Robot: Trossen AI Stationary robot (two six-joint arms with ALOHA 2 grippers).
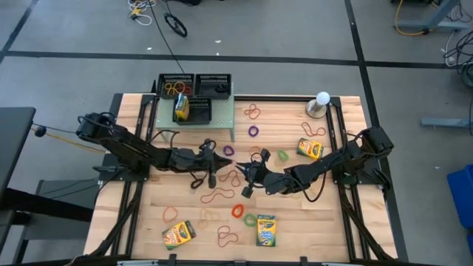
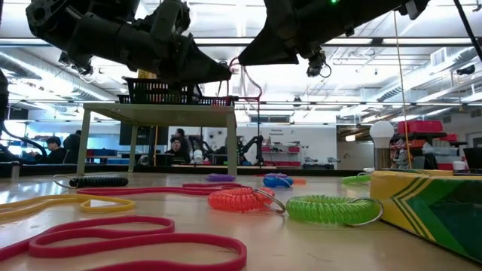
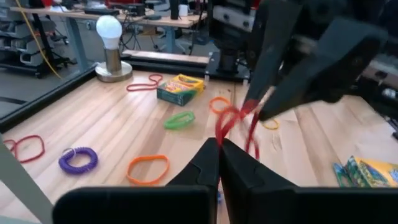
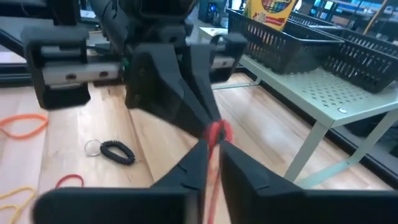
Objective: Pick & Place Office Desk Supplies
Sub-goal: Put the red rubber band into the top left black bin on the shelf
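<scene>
Both arms met over table centre, raised off wood. Left gripper (image 3: 219,147) pinched together on red rubber band (image 3: 235,124), loop stretched between it and right gripper (image 4: 211,149). Right gripper's fingers nearly together with same band between them; cannot tell if they clamped it. Other bands and coil loops scattered on table (image 1: 325,222); crayon boxes (image 1: 265,230) near front edge; black mesh trays (image 1: 196,85) on green shelf (image 1: 222,118) at back
</scene>
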